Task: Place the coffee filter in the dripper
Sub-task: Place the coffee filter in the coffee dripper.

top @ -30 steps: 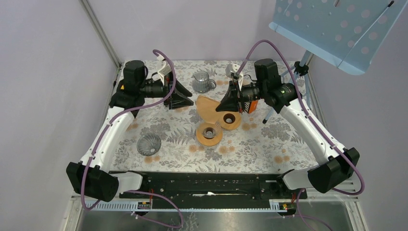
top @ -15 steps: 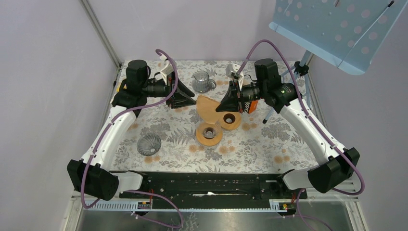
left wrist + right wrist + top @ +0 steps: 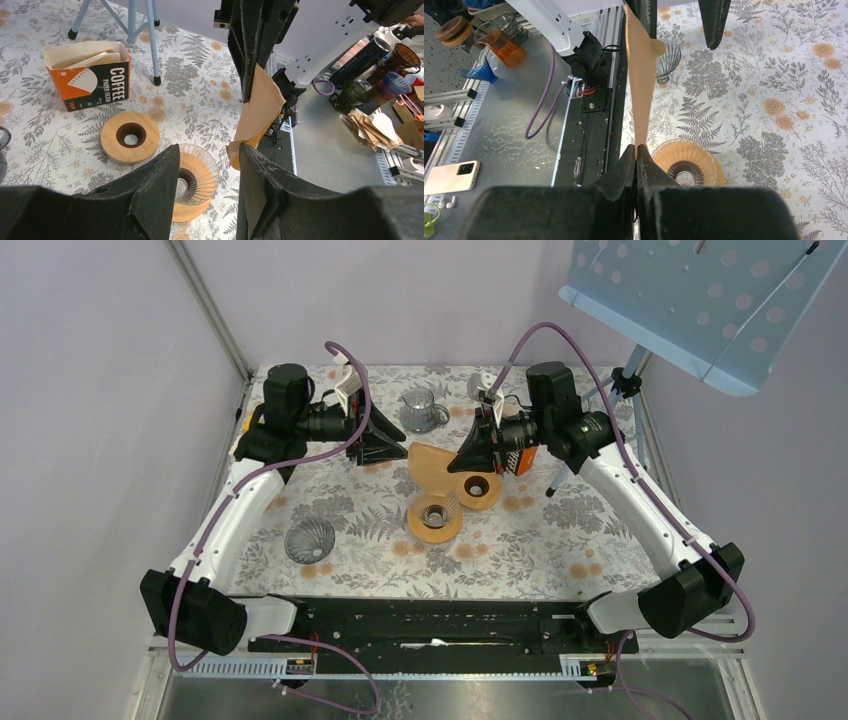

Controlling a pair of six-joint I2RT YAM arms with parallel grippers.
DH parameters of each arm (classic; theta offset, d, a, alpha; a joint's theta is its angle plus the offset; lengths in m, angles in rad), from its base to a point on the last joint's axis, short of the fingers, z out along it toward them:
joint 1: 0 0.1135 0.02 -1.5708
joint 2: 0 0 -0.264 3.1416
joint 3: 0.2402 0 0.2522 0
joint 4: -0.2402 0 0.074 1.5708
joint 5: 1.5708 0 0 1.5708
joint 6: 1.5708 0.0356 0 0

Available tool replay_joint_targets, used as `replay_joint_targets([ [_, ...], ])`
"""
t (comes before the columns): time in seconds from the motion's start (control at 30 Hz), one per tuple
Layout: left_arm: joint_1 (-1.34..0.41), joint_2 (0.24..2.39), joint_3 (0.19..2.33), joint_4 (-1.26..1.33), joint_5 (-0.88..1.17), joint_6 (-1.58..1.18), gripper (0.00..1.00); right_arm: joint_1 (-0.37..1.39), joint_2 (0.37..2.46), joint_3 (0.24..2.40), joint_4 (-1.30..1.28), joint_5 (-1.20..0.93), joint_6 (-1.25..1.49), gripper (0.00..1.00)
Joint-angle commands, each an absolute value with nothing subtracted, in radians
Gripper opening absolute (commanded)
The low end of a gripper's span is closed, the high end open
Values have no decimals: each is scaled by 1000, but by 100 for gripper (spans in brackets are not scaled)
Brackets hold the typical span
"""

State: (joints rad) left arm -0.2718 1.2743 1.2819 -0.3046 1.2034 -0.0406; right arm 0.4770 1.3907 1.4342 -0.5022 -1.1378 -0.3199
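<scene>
A brown paper coffee filter (image 3: 430, 462) hangs upright above the table, pinched at one edge by my shut right gripper (image 3: 463, 462). In the right wrist view the filter (image 3: 642, 85) rises from the closed gripper (image 3: 636, 148). My left gripper (image 3: 388, 446) is open just left of the filter. In the left wrist view the filter (image 3: 260, 100) touches the tip of one finger (image 3: 265, 185), and the left gripper (image 3: 207, 167) holds nothing. The glass dripper on its wooden base (image 3: 435, 518) stands below the filter; it also shows in the wrist views (image 3: 197, 180) (image 3: 686, 167).
A second wooden ring (image 3: 479, 489) lies right of the dripper. An orange filter box (image 3: 519, 458) stands behind my right gripper. A glass carafe (image 3: 419, 410) is at the back, a spare glass dripper (image 3: 309, 540) at front left. A blue stand's leg (image 3: 556, 480) is on the right.
My left gripper has moved a little to the right, closer to the filter. My right gripper keeps holding the filter in nearly the same place.
</scene>
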Motion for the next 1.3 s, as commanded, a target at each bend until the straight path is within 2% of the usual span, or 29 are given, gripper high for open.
replay_joint_targets([
  [0.0,-277,1273,1296,-253,1254,-49,51,471,1399,1458,-475,-1138,-311,0],
  [0.6,-278,1259,1323,-408,1234,95,53,466,1404,1480,-481,-1065,-307,0],
  [1.27,-273,1287,1351,-365,1180,83,54,464,1386,1467,-501,-1110,-331,0],
])
